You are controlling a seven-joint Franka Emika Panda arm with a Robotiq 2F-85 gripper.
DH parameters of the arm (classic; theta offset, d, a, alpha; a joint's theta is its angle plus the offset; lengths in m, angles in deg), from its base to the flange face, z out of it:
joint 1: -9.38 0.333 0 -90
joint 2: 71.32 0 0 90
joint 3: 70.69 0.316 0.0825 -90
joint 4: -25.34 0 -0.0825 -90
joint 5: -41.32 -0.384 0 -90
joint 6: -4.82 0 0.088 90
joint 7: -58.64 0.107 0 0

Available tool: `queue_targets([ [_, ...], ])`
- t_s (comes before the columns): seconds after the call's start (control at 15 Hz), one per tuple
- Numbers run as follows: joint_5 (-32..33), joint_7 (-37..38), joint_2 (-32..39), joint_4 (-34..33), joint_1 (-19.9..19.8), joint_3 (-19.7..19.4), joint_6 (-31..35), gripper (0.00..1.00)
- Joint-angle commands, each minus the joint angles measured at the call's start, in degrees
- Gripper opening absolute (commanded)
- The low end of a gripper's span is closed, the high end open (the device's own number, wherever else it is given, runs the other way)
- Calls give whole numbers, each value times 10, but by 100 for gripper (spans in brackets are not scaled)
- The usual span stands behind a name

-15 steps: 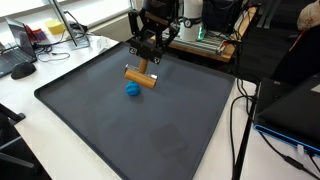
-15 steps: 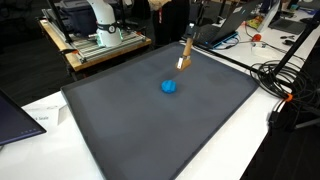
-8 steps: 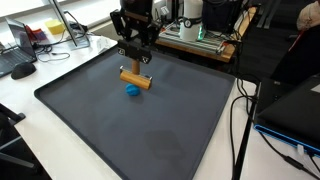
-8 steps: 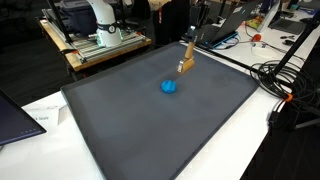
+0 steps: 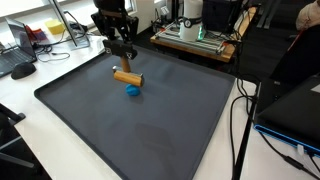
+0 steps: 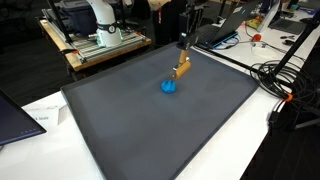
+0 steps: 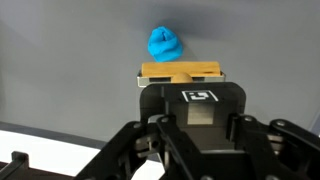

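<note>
Now gripper [image 5: 123, 66], roller [image 5: 127, 77] shifted, nearer ball [image 5: 132, 90]

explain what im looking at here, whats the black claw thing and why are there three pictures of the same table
It is one moment seen by three cameras. Two cameras stand outside the machine and look at the table from different places. The third sits on the machine's wrist and looks down past its own fingers.

The machine is a single robot arm. The "claw" at its end is the gripper, the part that grasps things. In the wrist view the gripper fills the lower half of the picture.

The surface is a large dark mat. Only two small things show over it: a wooden roller and a blue lump close beside it.

The gripper is shut on the wooden roller, seen in both exterior views. The blue lump lies loose on the mat. The roller touches neither the mat nor the lump.
</note>
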Motion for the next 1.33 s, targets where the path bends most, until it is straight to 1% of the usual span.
queue_targets([
  [0.0, -43, -52, 2, -10, -18, -8, -15, 22],
  [0.13, -53, -72, 0, -2, -26, -10, -7, 22],
  [0.4, -53, -101, -1, 18, -32, -12, 4, 22],
  [0.6, -57, -116, 0, 35, -36, -12, 29, 22],
  [0.87, -50, -119, 7, 54, -34, -13, 53, 22],
  [1.27, -51, -123, 21, 63, -37, -14, 69, 22],
])
